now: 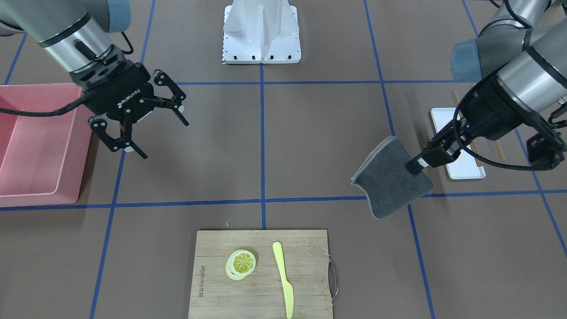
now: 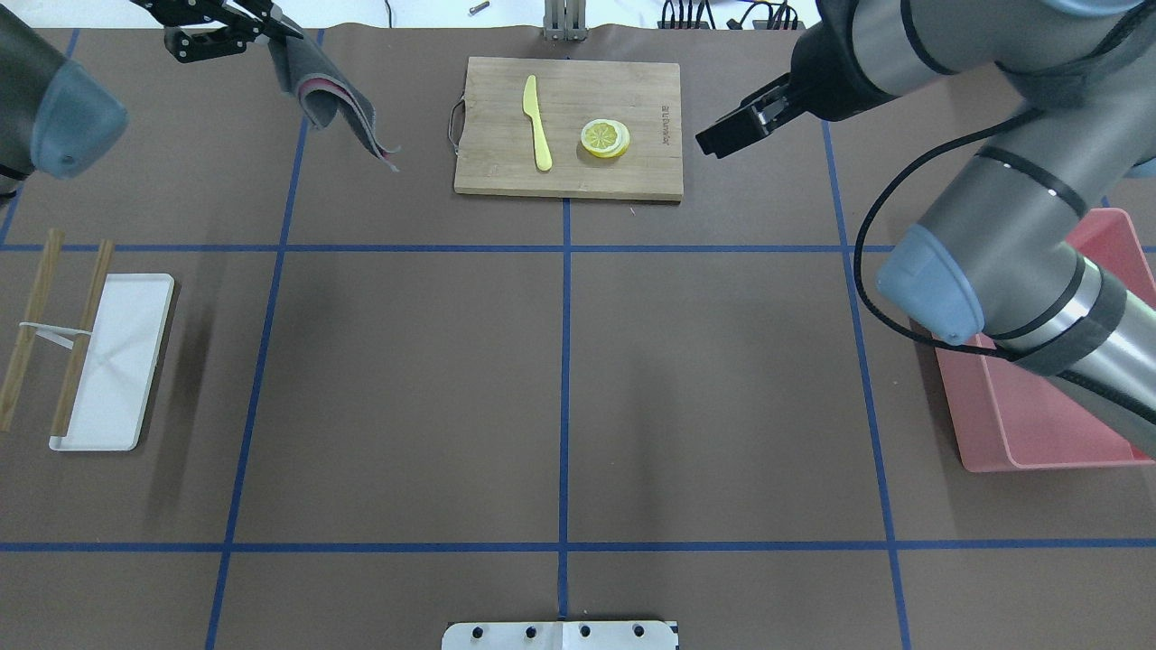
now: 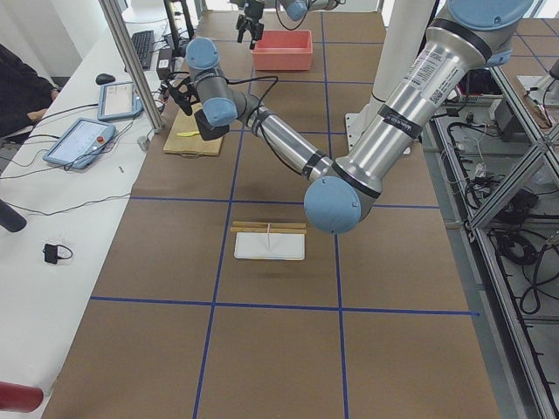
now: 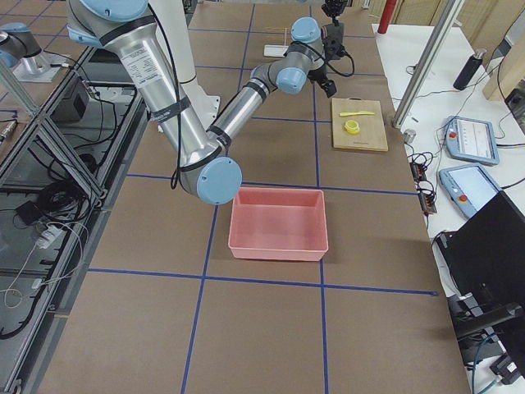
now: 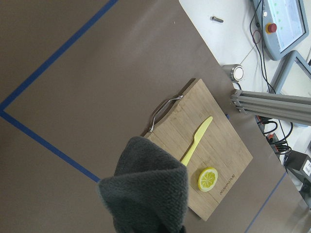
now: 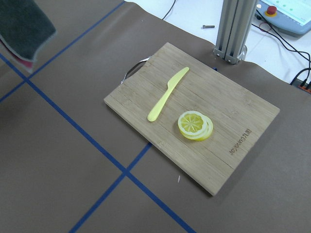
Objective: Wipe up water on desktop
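Observation:
The desktop is a brown tabletop crossed by blue tape lines; it also shows in the overhead view. I see no water on it. My left gripper is shut on one edge of a grey cloth with a pink underside and holds it hanging above the desktop, next to the cutting board's handle end. In the overhead view the cloth hangs from the left gripper at the far left. The left wrist view shows the cloth close up. My right gripper is open and empty above the desktop.
A bamboo cutting board at the far edge carries a lemon slice and a yellow knife. A pink bin stands on my right. A white tray with chopsticks lies on my left.

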`<move>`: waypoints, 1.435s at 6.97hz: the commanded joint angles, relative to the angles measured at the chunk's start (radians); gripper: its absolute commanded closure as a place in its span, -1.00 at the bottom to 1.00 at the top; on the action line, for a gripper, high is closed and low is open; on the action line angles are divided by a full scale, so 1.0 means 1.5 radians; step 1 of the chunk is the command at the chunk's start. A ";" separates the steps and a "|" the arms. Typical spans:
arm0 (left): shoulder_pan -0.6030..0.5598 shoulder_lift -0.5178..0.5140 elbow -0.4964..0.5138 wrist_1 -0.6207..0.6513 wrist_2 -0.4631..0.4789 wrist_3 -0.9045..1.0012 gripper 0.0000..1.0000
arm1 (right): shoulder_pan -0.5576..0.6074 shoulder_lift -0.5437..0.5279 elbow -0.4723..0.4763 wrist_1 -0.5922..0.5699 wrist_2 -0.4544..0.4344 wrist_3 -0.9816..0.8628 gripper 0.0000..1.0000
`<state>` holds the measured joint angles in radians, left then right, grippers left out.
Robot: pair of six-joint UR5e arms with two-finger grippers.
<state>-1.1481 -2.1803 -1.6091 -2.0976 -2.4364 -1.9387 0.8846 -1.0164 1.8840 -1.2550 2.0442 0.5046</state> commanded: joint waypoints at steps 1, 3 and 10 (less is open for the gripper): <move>0.033 -0.047 -0.003 0.014 0.014 -0.088 1.00 | -0.092 0.004 0.017 0.052 -0.122 0.064 -1.00; 0.107 -0.117 -0.016 0.104 0.062 -0.124 1.00 | -0.115 0.015 0.018 0.052 -0.140 0.055 -1.00; 0.193 -0.191 -0.020 0.183 0.145 -0.165 1.00 | -0.171 0.011 0.016 0.052 -0.244 0.037 -0.65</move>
<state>-0.8596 -2.4647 -1.6358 -1.8226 -2.2171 -2.1793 0.6295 -0.9994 1.9096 -1.1777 1.6775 0.5593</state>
